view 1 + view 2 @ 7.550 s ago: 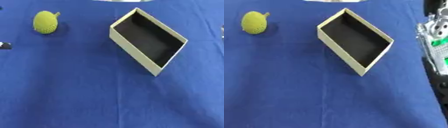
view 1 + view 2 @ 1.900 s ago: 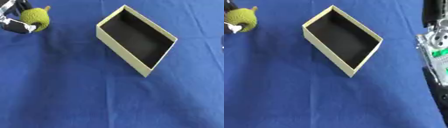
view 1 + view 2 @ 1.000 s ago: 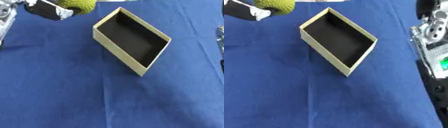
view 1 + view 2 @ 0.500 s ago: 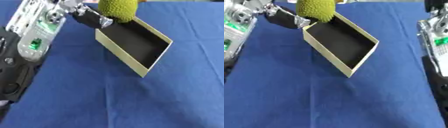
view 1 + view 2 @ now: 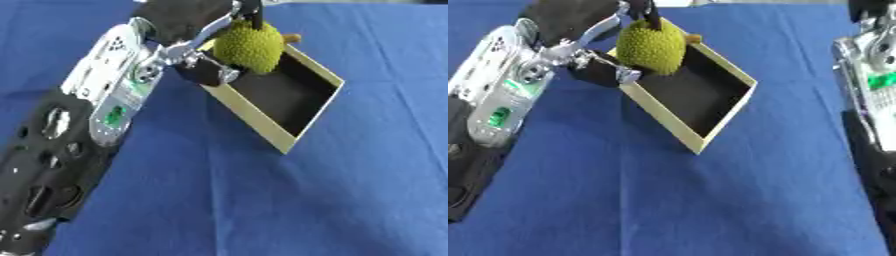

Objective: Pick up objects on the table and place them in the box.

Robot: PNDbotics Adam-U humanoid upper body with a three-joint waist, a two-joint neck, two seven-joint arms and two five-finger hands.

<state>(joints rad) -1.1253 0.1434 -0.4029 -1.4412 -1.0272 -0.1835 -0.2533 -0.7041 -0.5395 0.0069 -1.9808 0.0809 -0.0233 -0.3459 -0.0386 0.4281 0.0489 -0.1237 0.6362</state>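
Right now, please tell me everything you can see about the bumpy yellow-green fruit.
The bumpy yellow-green fruit is oval, covered in small knobs like a toy jackfruit, with a short brownish stem poking out on its far right side. It is off the table, held in the left hand, whose dark fingers curl round its top and left side. It hangs over the far-left end of the open beige rectangular box, whose dark inside looks empty. It does not appear to touch the box.

Bumpy green fruit [image 5: 249, 46] held above the seemingly empty box [image 5: 302, 116].
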